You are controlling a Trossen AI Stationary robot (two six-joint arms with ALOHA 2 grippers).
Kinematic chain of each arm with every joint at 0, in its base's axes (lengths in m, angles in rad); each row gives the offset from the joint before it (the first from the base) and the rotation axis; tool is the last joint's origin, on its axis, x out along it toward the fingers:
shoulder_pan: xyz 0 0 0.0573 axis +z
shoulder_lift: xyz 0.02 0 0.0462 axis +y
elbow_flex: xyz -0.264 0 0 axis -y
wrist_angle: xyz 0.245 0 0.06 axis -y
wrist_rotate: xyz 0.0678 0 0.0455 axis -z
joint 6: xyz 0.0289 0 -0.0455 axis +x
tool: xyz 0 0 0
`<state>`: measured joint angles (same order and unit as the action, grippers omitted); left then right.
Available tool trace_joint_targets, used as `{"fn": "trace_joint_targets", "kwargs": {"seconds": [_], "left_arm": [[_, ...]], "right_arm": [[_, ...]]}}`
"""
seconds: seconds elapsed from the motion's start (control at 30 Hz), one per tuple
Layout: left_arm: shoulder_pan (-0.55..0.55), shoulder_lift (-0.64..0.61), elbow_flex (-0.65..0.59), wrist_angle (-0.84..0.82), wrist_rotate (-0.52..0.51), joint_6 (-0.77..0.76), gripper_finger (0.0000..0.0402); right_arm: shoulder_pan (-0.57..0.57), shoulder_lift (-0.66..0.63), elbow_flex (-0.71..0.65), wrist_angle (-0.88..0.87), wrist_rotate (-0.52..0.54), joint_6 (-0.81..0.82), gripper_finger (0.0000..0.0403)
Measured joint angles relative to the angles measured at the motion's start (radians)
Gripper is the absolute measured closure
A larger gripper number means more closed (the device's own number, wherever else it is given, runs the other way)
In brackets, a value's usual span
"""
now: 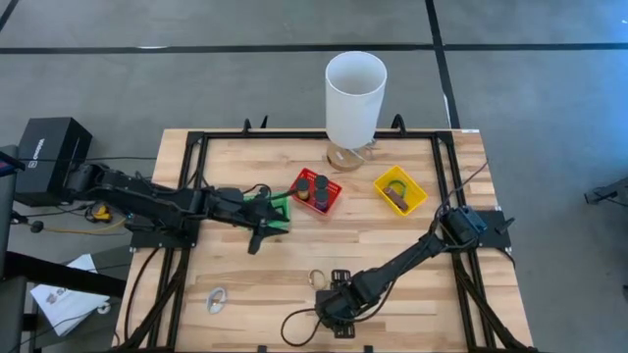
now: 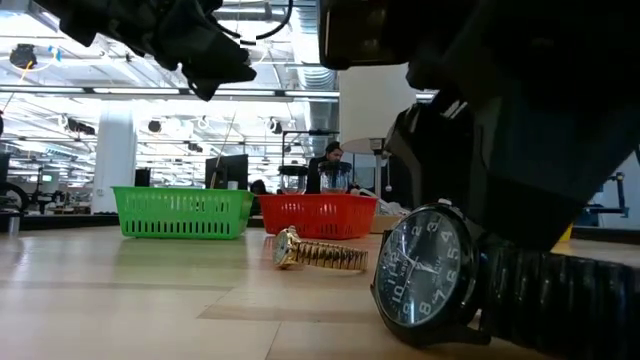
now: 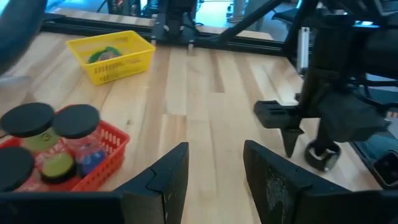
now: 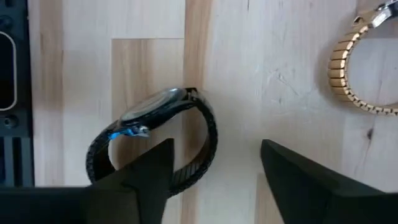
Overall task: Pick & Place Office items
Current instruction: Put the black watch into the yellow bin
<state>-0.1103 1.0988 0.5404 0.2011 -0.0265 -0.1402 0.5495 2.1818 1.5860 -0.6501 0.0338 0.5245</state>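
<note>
The black watch lies on its side on the wooden table, near the front edge, its dial facing the low camera. The right gripper hangs directly over it with fingers spread; one finger overlaps the strap in the wrist view, the other stands clear on bare wood, and nothing is pinched. A gold watch with a stretch band lies just beside the black watch, toward the middle of the table, apart from it. A pale ring-shaped piece sits well off to the left of the black watch, also near the front edge.

Farther back from the black watch stands the red basket, holding bottles with black round caps. The yellow basket sits to its right with a green loop inside. The green basket is on its left, partly hidden beneath the left gripper, which hovers there with fingers apart and holds nothing. A tall white cylinder stands behind the baskets, at the table's far edge.
</note>
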Motion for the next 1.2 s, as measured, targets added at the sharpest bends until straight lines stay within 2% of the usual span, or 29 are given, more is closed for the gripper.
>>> {"fn": "trace_joint_targets", "kwargs": {"seconds": [0.27, 0.43, 0.57, 0.7, 0.9, 1.03, 1.2], "left_arm": [[-0.051, 0.0, 0.0, 0.006, 0.0, 0.0, 0.0253], [-0.072, 0.0, 0.0, 0.011, 0.0, -0.032, 0.0253], [-0.081, 0.0, 0.0, 0.018, 0.0, -0.033, 0.0253], [-0.081, 0.0, 0.0, 0.021, 0.0, -0.034, 0.0253], [-0.081, 0.0, 0.0, 0.026, 0.0, -0.063, 0.0253], [-0.081, 0.0, 0.0, 0.025, 0.001, -0.119, 0.0253], [-0.087, 0.01, 0.001, 0.026, 0.001, -0.189, 0.0253]], "right_arm": [[-0.003, 0.0, 0.0, -0.007, 0.016, 0.016, 0.0306], [-0.007, -0.002, 0.001, -0.101, 0.021, 0.085, 0.0387], [-0.005, -0.01, 0.035, -0.298, 0.093, 0.107, 0.0386], [0.0, -0.01, 0.098, -0.607, 0.227, 0.106, 0.0393], [-0.027, -0.031, 0.106, -0.927, 0.325, 0.097, 0.0389], [-0.048, -0.152, 0.018, -0.899, 0.409, 0.078, 0.0393], [-0.084, -0.395, -0.175, -0.868, 0.562, 0.209, 0.0398]]}}
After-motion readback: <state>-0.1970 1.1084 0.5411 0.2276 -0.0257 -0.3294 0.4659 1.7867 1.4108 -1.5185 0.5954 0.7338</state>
